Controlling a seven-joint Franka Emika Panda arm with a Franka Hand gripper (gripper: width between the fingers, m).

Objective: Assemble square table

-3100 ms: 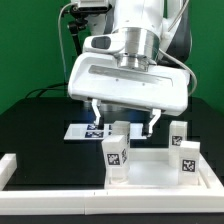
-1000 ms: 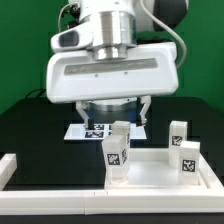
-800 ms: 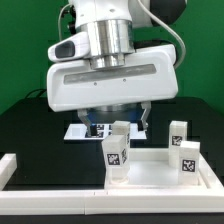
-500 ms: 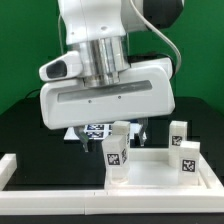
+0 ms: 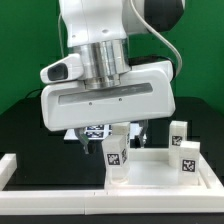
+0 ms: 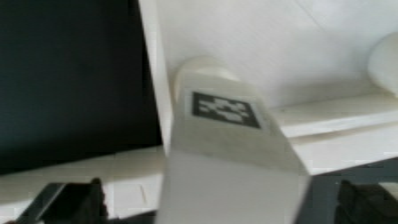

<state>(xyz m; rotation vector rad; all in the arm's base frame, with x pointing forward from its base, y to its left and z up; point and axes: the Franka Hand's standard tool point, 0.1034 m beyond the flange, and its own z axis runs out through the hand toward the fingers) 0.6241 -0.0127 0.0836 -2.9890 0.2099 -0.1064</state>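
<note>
The white square tabletop [image 5: 150, 172] lies at the front right, raised edges up. A stubby white leg [image 5: 116, 152] with a black-and-white tag stands upright at its near left corner. Two more tagged legs [image 5: 178, 133] [image 5: 187, 160] stand at its right side. My gripper [image 5: 113, 131] hangs open just above the front leg, a finger on each side of its top. In the wrist view the same leg [image 6: 228, 150] rises between my dark fingertips [image 6: 71, 200], gripper centre [image 6: 214, 205], not touching on the left. The tabletop [image 6: 302, 60] lies behind it.
The marker board [image 5: 92, 130] lies on the black table behind the leg, partly hidden by my hand. Long white border rails [image 5: 60, 197] run along the front and the exterior view's left [image 5: 9, 168]. A green backdrop stands behind.
My hand has moved toward the exterior view's left and lowered toward the front leg, its fingers now straddling the leg's top. The legs and tabletop have not moved.
</note>
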